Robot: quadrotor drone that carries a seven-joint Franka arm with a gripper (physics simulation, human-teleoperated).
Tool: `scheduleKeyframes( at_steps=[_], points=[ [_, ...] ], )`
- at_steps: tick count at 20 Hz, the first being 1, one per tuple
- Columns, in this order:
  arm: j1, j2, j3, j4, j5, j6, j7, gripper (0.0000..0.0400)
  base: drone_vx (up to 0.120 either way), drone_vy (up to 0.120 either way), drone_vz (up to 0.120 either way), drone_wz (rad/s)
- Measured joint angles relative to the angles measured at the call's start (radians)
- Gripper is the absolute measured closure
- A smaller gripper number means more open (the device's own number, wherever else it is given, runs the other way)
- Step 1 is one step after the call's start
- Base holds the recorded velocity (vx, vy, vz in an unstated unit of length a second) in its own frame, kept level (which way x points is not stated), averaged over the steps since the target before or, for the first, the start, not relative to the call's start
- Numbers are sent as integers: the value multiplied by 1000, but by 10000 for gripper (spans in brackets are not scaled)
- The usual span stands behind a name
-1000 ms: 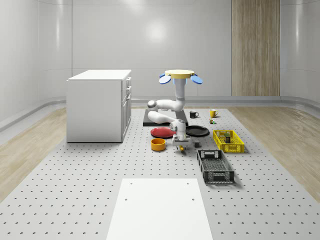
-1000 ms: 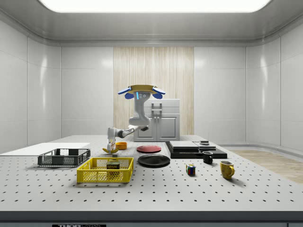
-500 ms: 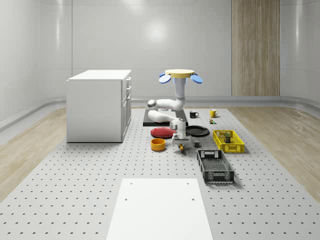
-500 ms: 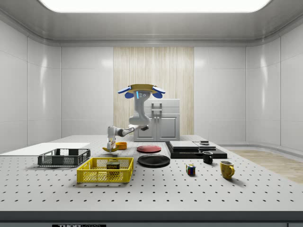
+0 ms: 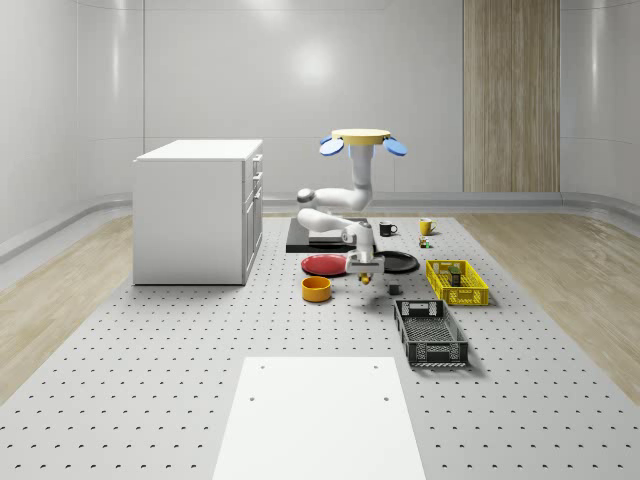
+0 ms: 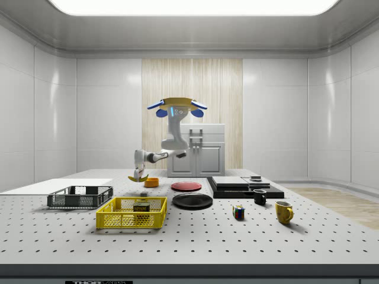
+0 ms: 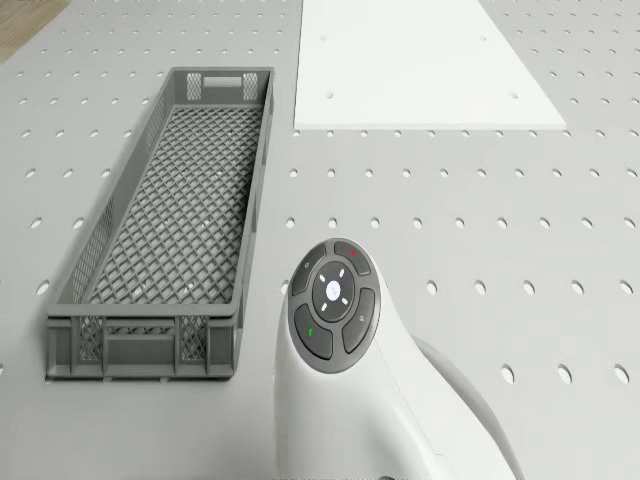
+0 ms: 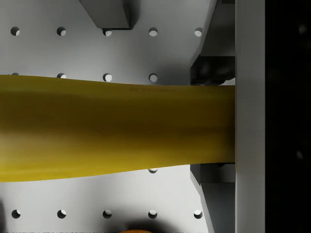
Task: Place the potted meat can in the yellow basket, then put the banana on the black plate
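Drone: our yellow-topped quadrotor with blue rotors (image 5: 362, 141) is hovering in the air above the grey perforated counter (image 5: 180, 360), over the two plates.
Arm: our white seven-joint arm (image 6: 167, 145) is hanging down from the drone body and bending toward the side view's left, its wrist pointing down.
Claw: our two-finger claw (image 5: 366, 275) is pinching the curved yellow banana (image 8: 112, 128) across its middle; in the wrist view the fruit is lying crosswise between the grey fingers (image 8: 109, 12).
Banana: we are holding it in the air, clear of the counter, beside the round orange bowl (image 5: 316, 289) and well in front of the flat black plate (image 5: 397, 262); in the side view it (image 6: 137, 177) is hanging just above the bowl's level.
Potted meat can: the small dark-labelled can (image 6: 141, 206) is sitting inside the yellow mesh basket (image 5: 457, 283), on its floor.
Black plate: it is lying flat on the counter beside the round red plate (image 5: 324, 264), the two close together.
Grey crate: the long grey lattice crate (image 7: 170, 230) is lying on the counter in front of the yellow basket, next to the white rectangular mat (image 7: 420, 62).
Other things: a white cabinet with drawers (image 5: 198, 209), a black mug (image 6: 259, 197), a yellow mug (image 6: 283, 212) and a small coloured cube (image 6: 238, 212) are standing well apart from our claw.
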State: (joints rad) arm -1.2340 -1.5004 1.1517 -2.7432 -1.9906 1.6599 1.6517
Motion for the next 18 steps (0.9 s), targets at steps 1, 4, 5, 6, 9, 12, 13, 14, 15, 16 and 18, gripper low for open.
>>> scheduleKeyframes(
  at_steps=[1,4,5,6,9,12,13,14,15,16,18],
  points=[
    [1,1,1,-1,1,-1,-1,203,-120,120,0,0],
    [2,3,3,-2,1,-5,-3,203,-120,120,0,0],
    [3,4,3,-2,1,-6,-4,203,-120,120,0,0],
    [3,5,3,-2,1,-7,-4,203,-120,120,0,0],
    [5,8,4,-3,0,-10,-6,203,-120,120,0,0],
    [6,10,4,-3,-1,-12,-7,203,-120,120,0,0],
    [6,11,4,-3,-1,-13,-7,203,-120,120,0,0],
    [7,12,4,-3,-1,-14,-7,203,-120,120,0,0],
    [7,13,4,-3,-2,-15,-8,203,-120,120,0,0],
    [7,13,4,-3,-2,-15,-8,203,-120,120,0,0],
    [8,15,4,-4,-3,-17,-9,203,-120,120,0,0]
  ],
)
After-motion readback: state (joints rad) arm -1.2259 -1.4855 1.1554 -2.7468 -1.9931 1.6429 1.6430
